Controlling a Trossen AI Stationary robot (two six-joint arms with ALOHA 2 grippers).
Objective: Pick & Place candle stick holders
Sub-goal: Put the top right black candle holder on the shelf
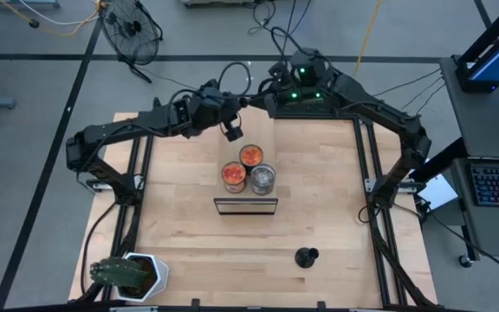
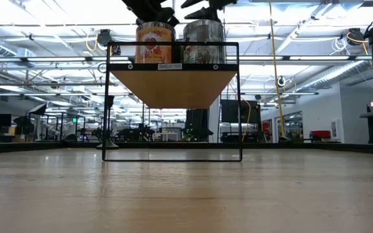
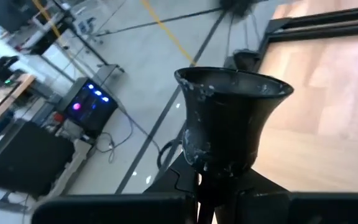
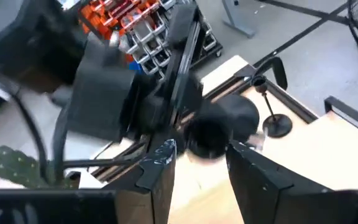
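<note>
While hidden low, candle stick holder visible overhead, left jaws clamping another.

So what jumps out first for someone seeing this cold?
The left gripper, raised behind the shelf, jaws shut on a black candle stick holder. Then the three jars on that small shelf mid-table, and a second holder standing alone near the front edge. The right gripper is closing at the far edge.
</note>
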